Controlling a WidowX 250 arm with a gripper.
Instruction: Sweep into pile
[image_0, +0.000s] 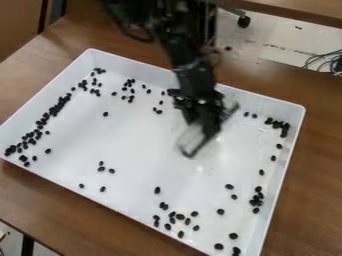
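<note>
We see a brown wooden surface (319, 160) with a white, shallow, rectangular tray (143, 150) lying directly on it.

Looks like a lab or office-type rm, can't tell exactly which. Lab signs: black robot arm (188, 67) over a big wht tray (143, 150) w/ loose blk beans (105, 114), set on a plain brn wood table (310, 200). Office-ish bits: a 2nd wood top (300, 9) at upper R, a dk caster (244, 21) on pale floor (257, 37) beyond the table, plus a tangle of cables (324, 61) nr the R edge. Wood panel (17, 22) at upper L.
</note>
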